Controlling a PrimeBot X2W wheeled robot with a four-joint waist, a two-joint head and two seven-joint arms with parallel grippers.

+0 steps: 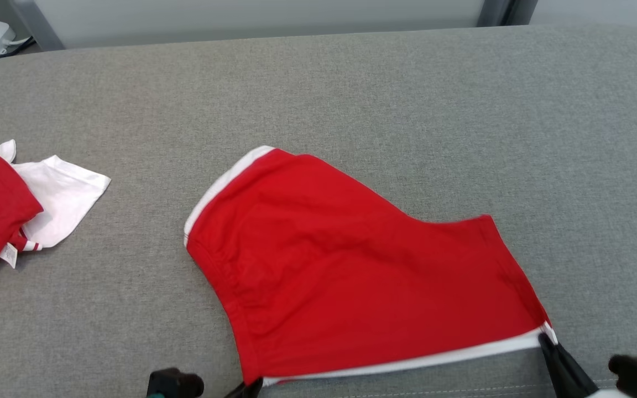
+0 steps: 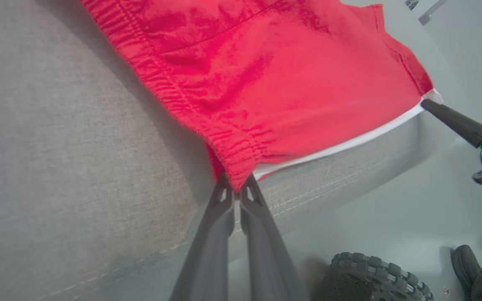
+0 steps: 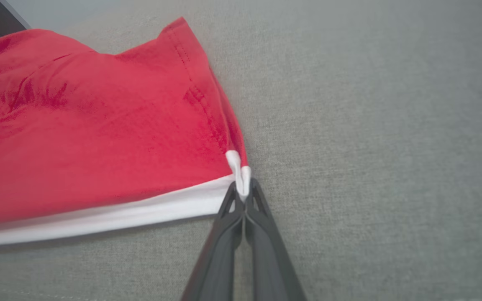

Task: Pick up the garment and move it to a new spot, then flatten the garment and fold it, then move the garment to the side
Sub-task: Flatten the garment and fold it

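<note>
Left gripper (image 2: 236, 189) and right gripper (image 3: 244, 195) pinch garment (image 1: 351, 265) corners.

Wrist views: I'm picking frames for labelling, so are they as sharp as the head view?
Head view: crisp, evenly lit garment. Left wrist view: red glows pinkish, fingers blur toward the lens. Right wrist view: soft overall, fabric texture smeared.

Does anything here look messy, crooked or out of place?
The red shorts lie slanted on the grey table, slightly rumpled near the elastic waistband, with the left gripper and right gripper each pinching a near corner. At the table's left edge a second red-and-white garment sits in a crumpled heap. Nothing looks torn or spilled.
</note>
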